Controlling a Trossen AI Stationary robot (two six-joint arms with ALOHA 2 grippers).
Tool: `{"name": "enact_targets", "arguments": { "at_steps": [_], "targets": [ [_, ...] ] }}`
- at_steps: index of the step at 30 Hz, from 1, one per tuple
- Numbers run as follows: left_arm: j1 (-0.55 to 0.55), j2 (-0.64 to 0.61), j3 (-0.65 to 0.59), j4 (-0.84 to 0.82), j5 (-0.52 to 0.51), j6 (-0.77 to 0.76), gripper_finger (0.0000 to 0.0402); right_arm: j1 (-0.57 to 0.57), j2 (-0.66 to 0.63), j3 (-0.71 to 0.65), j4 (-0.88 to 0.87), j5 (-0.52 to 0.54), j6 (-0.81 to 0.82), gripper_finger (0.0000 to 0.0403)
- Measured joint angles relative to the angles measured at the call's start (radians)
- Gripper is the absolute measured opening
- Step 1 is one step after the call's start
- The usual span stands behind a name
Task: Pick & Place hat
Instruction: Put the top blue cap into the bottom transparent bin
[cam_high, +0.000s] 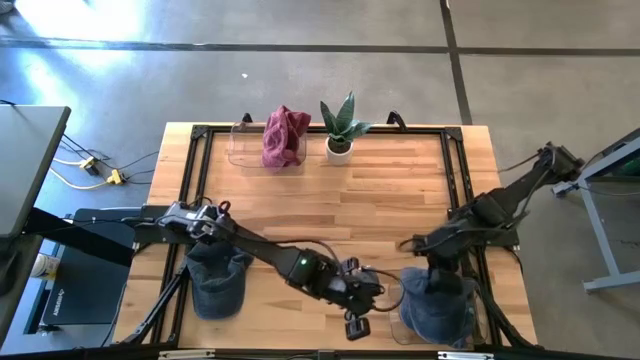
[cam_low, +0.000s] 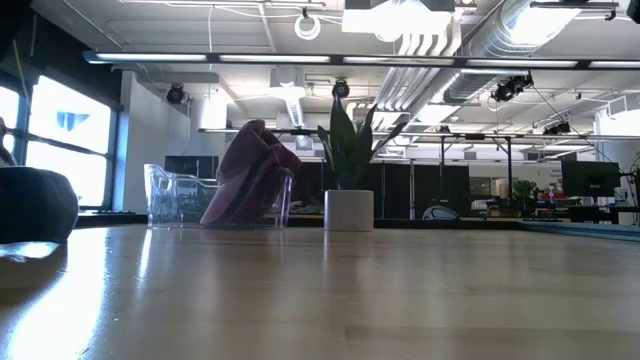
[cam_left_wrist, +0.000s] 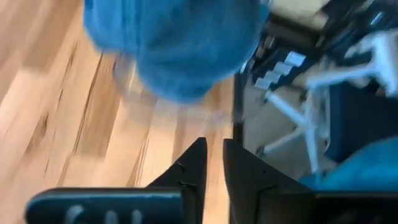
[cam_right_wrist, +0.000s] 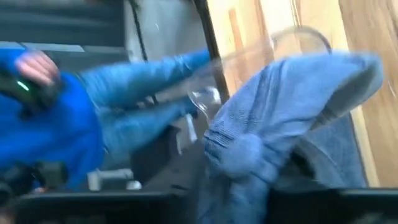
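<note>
One blue hat lies on the wooden table, near its front edge, on the left; the other blue hat is in the air on the right. Big windows light the room behind. At the back, a clear bin holds a red cloth, beside a potted plant. The left gripper hangs nearly closed, holding nothing. The right gripper pinches the right hat.

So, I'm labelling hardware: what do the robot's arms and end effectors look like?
Both arms are dark, jointed links. The left arm carries a small green light and thin black cables. The left end effector has two black, wedge-shaped fingers. The right arm is equally dark.
</note>
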Motion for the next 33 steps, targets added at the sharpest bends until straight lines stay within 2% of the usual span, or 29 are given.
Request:
{"name": "enact_targets", "arguments": {
  "at_steps": [2,3,6,10,12,16,18,24,29,33],
  "targets": [
    [-0.002,0.0,0.0,0.072,-0.021,0.013,0.0035,0.003,-0.035,0.016,0.005,0.059,0.039,0.0028],
    [-0.006,0.0,0.0,0.101,-0.025,0.025,0.0029,0.008,-0.055,0.028,0.002,0.101,0.056,0.0016],
    [-0.003,0.0,0.0,0.151,-0.03,0.047,0.0018,0.031,-0.118,0.077,-0.02,0.236,0.163,0.0022],
    [0.043,0.038,0.003,0.172,-0.029,0.021,0.002,0.122,-0.176,0.141,-0.131,0.424,0.268,0.0007],
    [0.071,0.055,-0.006,0.158,-0.004,0.018,0.0033,0.195,-0.189,0.155,-0.166,0.533,0.372,0.001],
    [0.107,0.039,0.002,0.243,0.103,-0.024,0.007,0.357,-0.176,0.156,-0.128,0.791,0.591,0.0006],
    [0.108,0.036,0.004,0.282,0.102,-0.041,0.0081,0.414,-0.154,0.156,-0.088,0.872,0.663,0.0006],
    [0.101,0.047,0.0,0.397,0.006,0.033,0.0076,0.462,-0.026,0.157,0.05,0.887,0.708,0.0005],
    [0.109,0.09,-0.003,0.393,-0.009,0.059,0.0061,0.493,0.051,0.156,0.076,0.879,0.716,0.0003],
    [0.129,0.146,-0.002,0.494,-0.004,0.117,0.0052,0.536,0.082,0.156,0.07,0.9,0.715,0.0004]
  ]
}}
